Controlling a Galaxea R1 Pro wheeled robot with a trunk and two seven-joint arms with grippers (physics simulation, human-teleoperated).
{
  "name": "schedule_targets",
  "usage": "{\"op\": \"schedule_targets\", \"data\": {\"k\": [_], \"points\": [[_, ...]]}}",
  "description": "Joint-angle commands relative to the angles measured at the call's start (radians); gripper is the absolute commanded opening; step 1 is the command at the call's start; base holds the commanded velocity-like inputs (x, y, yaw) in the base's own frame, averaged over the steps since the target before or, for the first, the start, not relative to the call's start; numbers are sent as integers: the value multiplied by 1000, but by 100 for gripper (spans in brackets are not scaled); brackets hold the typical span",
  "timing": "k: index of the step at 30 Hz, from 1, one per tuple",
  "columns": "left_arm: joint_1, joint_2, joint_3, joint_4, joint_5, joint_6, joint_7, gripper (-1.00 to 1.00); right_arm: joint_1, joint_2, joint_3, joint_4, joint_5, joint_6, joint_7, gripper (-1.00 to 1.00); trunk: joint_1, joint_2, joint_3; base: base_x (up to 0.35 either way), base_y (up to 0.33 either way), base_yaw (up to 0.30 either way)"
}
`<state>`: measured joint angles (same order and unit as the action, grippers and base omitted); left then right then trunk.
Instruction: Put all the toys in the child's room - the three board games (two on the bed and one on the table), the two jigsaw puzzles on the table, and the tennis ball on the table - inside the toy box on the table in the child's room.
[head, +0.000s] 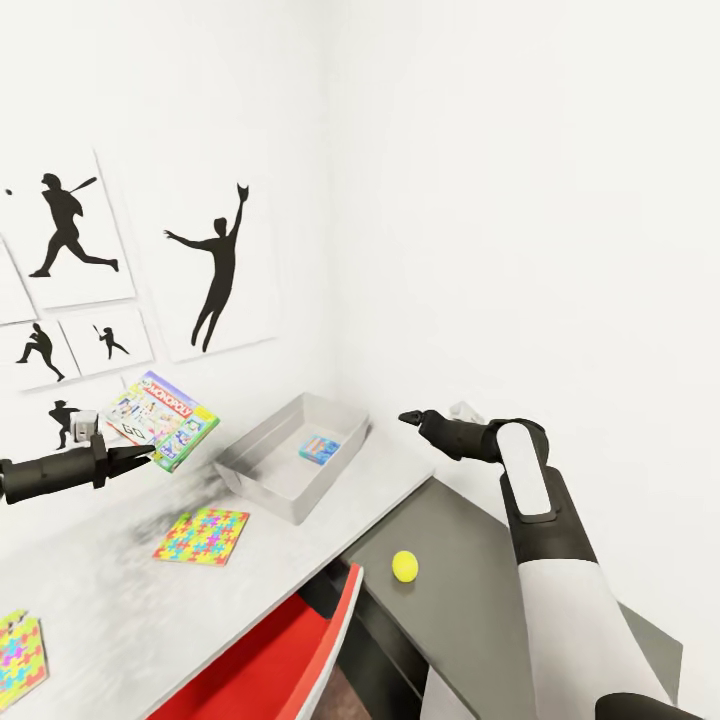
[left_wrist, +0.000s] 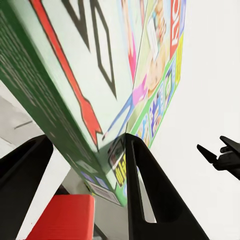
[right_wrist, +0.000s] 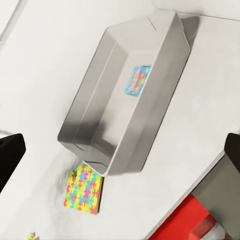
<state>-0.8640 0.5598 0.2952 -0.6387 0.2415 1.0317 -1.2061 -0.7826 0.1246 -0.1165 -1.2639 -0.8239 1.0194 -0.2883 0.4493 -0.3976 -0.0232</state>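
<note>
Board game held above the surface, toy box beside it.

Left gripper (head: 140, 455) pinches the green-edged board game (head: 163, 418) between its jaws, tilted and clear of the pale surface (head: 120, 590), just beside the toy box (head: 262, 480). Small blue board game (head: 319, 448) lies inside the toy box. One jigsaw puzzle (head: 203, 536) lies near the box, another (head: 18, 655) farther off. Tennis ball (head: 404, 566) rests on the dark section. Right gripper (head: 412, 418) hovers near the box, jaws spread in the right wrist view.

table (head: 120, 600) | on it: toy box (head: 262, 470), two jigsaw puzzles (head: 203, 536), tennis ball (head: 404, 566)
</note>
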Motion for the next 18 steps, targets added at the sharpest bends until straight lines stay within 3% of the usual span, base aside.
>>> {"op": "schedule_targets", "data": {"k": [1,18], "points": [[-1,0,1,1,0,5,-3,-100,-1,1,-3,-1,-11,4,-10,100,1,-2,-2,0,151,0],[-1,0,1,-2,0,5,-4,-100,-1,0,-3,-2,-9,4,-10,100,1,-2,-2,60,83,0]]}}
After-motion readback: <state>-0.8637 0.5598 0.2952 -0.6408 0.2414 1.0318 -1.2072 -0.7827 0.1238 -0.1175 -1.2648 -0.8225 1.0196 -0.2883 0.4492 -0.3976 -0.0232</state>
